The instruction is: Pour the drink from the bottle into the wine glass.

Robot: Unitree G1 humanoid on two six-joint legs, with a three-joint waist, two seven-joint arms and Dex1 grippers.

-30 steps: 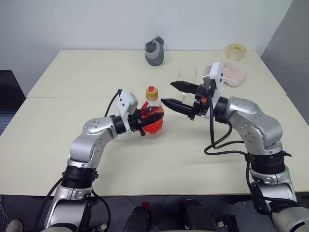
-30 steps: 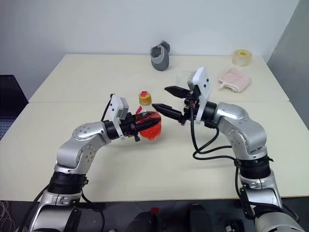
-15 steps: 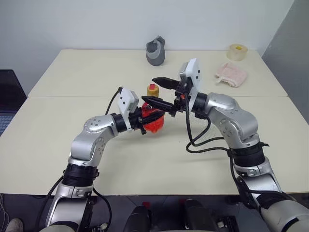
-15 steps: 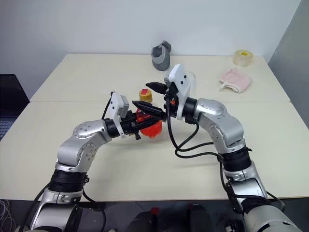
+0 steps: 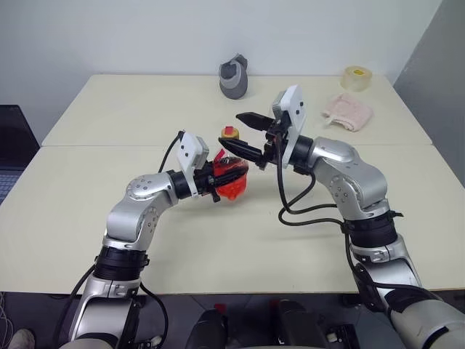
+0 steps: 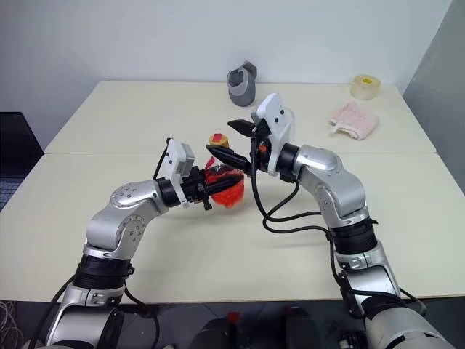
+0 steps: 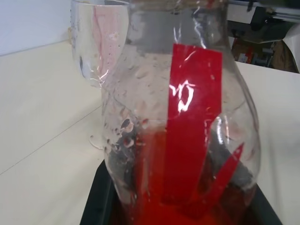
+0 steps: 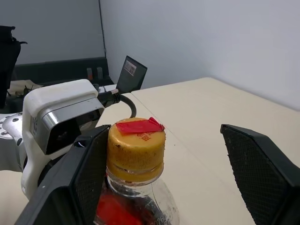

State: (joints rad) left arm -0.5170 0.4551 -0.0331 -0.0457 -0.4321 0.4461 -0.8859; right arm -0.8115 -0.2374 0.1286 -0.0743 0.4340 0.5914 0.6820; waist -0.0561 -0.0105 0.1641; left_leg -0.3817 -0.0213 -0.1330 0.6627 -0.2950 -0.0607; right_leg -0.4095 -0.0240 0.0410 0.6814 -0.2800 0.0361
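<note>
Right gripper (image 5: pixel 242 133) moved in from the right; its wide jaws now straddle the cap (image 8: pixel 136 147). Left gripper (image 5: pixel 218 177) clamps the bottle (image 5: pixel 230 174). Uncapping likely next.

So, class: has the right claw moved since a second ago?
Yes. The right claw has swung leftward, away from the pink cloth, and now brackets the bottle's cap.

Glossy clear plastic bottle (image 5: pixel 231 177) (yellow cap), matt cream table (image 5: pixel 109 109)
</note>
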